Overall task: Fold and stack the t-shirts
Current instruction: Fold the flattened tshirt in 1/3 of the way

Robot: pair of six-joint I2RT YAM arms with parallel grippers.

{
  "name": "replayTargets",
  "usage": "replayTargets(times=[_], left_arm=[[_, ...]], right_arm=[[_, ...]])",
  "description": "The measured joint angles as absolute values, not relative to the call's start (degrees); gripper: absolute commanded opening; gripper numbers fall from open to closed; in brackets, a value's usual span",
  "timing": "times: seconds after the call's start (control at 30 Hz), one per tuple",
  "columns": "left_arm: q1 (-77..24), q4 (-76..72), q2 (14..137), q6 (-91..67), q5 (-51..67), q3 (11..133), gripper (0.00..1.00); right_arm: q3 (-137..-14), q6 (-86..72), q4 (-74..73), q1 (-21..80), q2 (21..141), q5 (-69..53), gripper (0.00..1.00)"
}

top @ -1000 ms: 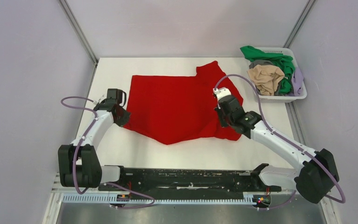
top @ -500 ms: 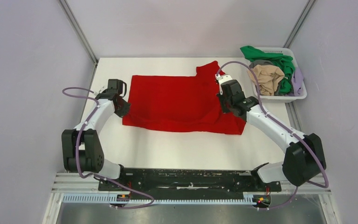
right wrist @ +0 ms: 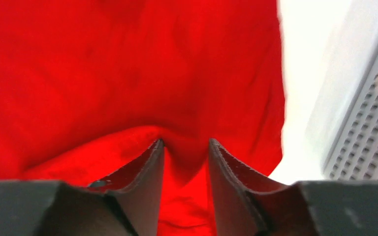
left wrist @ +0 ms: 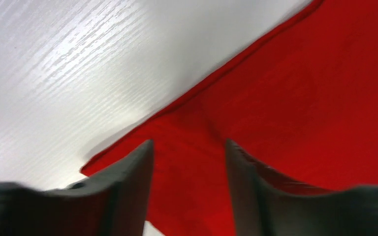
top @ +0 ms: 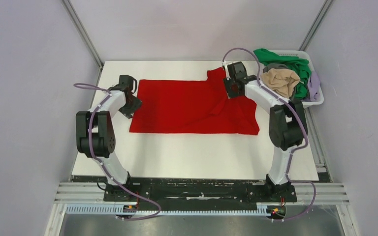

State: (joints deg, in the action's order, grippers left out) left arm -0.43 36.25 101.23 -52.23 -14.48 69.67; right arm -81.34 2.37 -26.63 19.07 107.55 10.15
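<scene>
A white slatted plastic basket sits at the far right corner of the white table. It holds 4 crumpled t-shirts heaped together. A green one drapes over the back rim, a grey one is mostly buried under it, a beige one is bunched at the front left, and a lavender one hangs at the right wall. How the 4 are layered lower down is hidden.

The large bright red t-shirt lies outside the basket, spread across the far half of the table as a wide band with a straight near edge. A flap sticks up at its far right, just beside the basket.

The left gripper is at the shirt's left edge. In the left wrist view its 2 dark fingers stand apart with red cloth filling the gap. A cloth corner casts a shadow on the table. I cannot tell whether the fingers pinch the fabric or only straddle it, and that picture is blurred.

The right gripper is at the shirt's far right, by the flap. Creases in the cloth run toward it. Its wrist view shows a ridge of red cloth gathered up and lying between the parted fingertips. The basket's slatted wall shows at the right margin, cut off by the frame.
</scene>
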Motion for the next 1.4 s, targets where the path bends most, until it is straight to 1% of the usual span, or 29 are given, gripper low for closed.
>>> replayTargets(times=[0.03,0.1,0.2,0.27,0.33,0.43,0.5,0.57,0.67,0.8,1.03,1.27,1.4], left_arm=[[-0.38,36.45,101.69,-52.4,-14.66,70.61,0.99],[-0.34,36.64,101.47,-52.53,-15.07,71.66,1.0],[-0.34,37.12,98.7,-52.62,-16.01,71.77,1.0],[-0.34,37.08,95.37,-52.62,-16.34,71.18,1.0],[-0.34,36.69,91.39,-52.58,-16.01,69.69,1.0],[-0.34,35.16,86.17,-52.4,-13.56,66.92,1.0],[-0.34,33.04,84.55,-52.18,-11.11,64.75,1.0],[-0.34,30.96,84.75,-51.92,-8.16,62.48,1.0],[-0.34,29.26,86.17,-51.4,-4.64,59.7,1.0],[-0.34,27.94,87.61,-50.63,-1.48,57.1,1.0],[-0.34,27.29,87.53,-49.56,-1.06,55.44,1.0],[-0.34,27.75,86.89,-48.51,-1.43,55.44,1.0],[-0.34,28.25,86.65,-47.75,-1.43,55.44,1.0]], right_arm=[[-85.47,2.66,-27.51,18.48,110.69,10.66,0.65],[-90.91,2.57,-28.32,17.74,114.37,12.45,0.97],[-91.85,2.44,-28.32,16.97,113.91,14.04,0.98],[-87.37,2.33,-26.3,16.8,110.37,13.67,0.98],[-79.99,1.65,-25.08,16.82,104.33,11.27,0.98],[-69.56,-0.47,-21.37,16.88,95.83,3.73,0.98],[-64.86,-2.04,-19.03,16.95,92.62,-2.35,0.98],[-61.14,-3.66,-15.84,17.37,91.74,-8.38,0.98],[-59.22,-5.08,-14.15,18.79,93.49,-13.32,0.98],[-59.99,-5.74,-12.84,21.63,97.62,-15.46,0.98],[-70.32,-4.99,-14.28,27.33,107.63,-12.86,0.98],[-82.85,-6.7,-14.04,27.55,116.97,-11.42,0.98],[-88.71,-7.51,-12.84,27.42,119.37,-9.72,0.98]])
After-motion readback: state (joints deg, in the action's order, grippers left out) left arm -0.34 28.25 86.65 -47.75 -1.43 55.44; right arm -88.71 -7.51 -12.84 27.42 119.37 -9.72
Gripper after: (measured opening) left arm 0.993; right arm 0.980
